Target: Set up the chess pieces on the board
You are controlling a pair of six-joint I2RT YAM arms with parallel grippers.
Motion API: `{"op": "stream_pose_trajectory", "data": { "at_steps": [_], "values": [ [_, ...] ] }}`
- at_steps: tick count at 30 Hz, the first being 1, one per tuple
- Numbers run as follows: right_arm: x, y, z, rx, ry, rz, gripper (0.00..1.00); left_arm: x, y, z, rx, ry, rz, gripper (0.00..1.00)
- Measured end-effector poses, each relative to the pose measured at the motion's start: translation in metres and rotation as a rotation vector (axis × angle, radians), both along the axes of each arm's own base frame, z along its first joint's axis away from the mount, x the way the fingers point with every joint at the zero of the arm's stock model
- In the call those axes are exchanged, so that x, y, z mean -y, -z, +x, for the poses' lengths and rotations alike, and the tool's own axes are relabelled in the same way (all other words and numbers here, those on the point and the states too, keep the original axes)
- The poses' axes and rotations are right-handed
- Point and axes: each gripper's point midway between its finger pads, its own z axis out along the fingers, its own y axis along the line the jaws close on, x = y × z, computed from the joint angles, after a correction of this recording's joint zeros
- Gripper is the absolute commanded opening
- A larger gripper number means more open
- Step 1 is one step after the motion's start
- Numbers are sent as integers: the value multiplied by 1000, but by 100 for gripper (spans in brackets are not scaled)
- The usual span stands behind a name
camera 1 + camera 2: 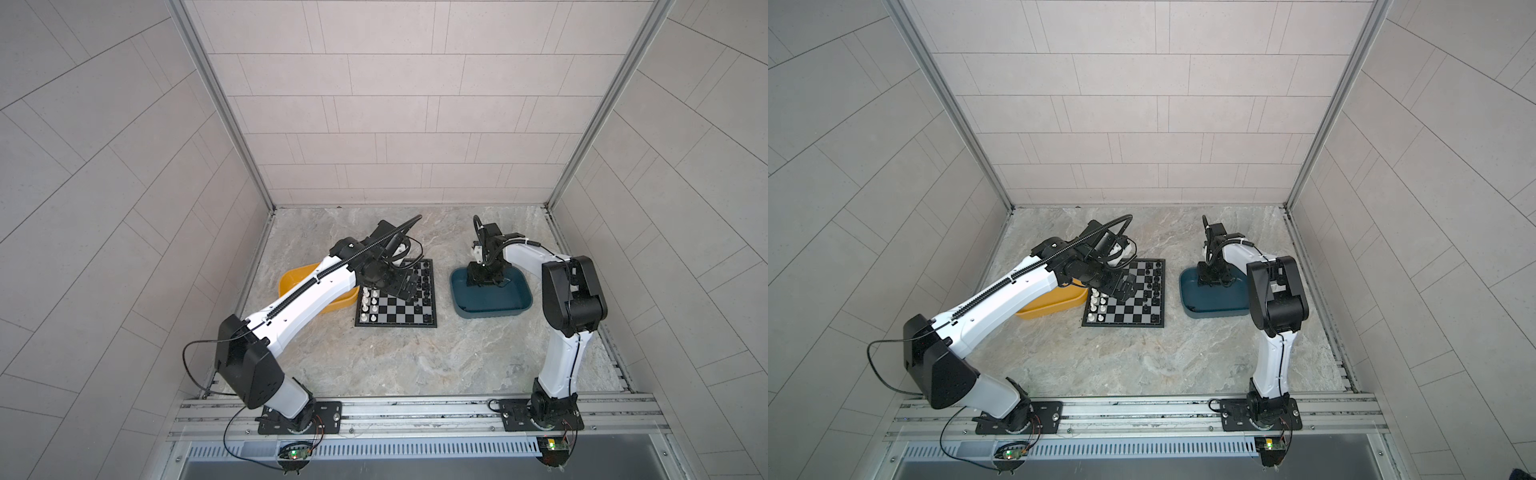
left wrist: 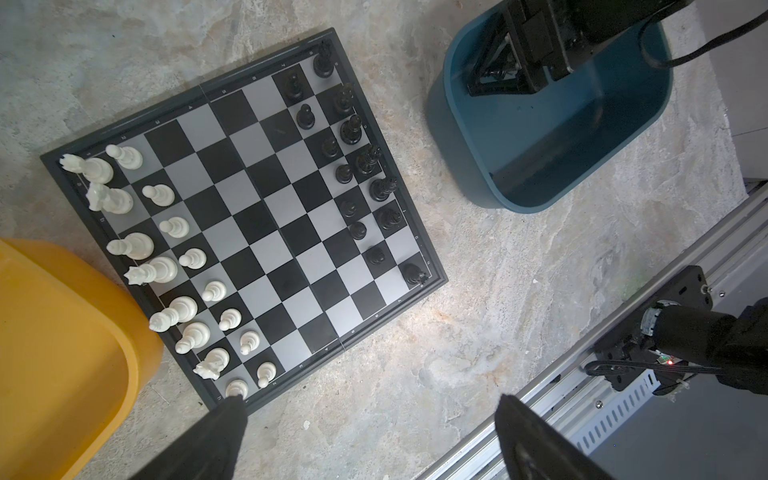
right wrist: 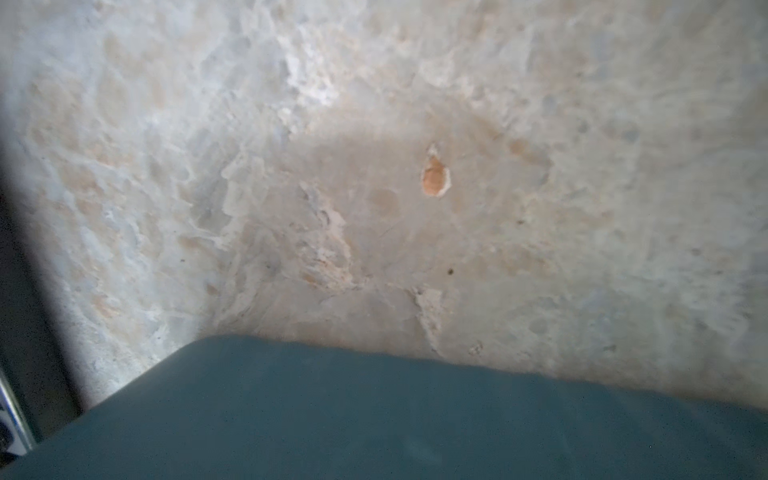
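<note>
The board lies flat between two trays. White chess pieces fill two rows along its left side, and black chess pieces stand along its right side, seen in both top views. My left gripper hovers over the board's far part, open and empty. My right gripper reaches down into the teal tray. Its fingers are out of the right wrist view, and how its jaws stand is unclear.
A yellow tray sits against the board's left side, partly under the left arm. The teal tray stands right of the board. Walls enclose the marbled table, and a metal rail runs along its front.
</note>
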Motion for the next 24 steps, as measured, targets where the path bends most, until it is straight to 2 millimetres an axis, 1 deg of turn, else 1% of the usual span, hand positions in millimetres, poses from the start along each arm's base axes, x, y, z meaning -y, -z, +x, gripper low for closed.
{"op": "stream_pose_trajectory", "data": {
  "at_steps": [6, 8, 14, 18, 24],
  "values": [
    [-9, 1, -15, -15, -29, 12, 50, 2, 0, -1, -8, 7, -10, 100],
    [-10, 1, -16, -16, -33, 7, 49, 1, 0, -1, -8, 6, -11, 100],
    [-10, 1, -16, -17, -36, -22, 41, 0, 1, -2, -12, 5, -10, 100],
    [-10, 3, -15, -22, -39, -45, 36, -5, 1, -2, -17, -11, -17, 100],
    [-8, 4, -15, -23, -38, -64, 31, -13, -14, 3, -1, -76, -102, 100]
  ]
}}
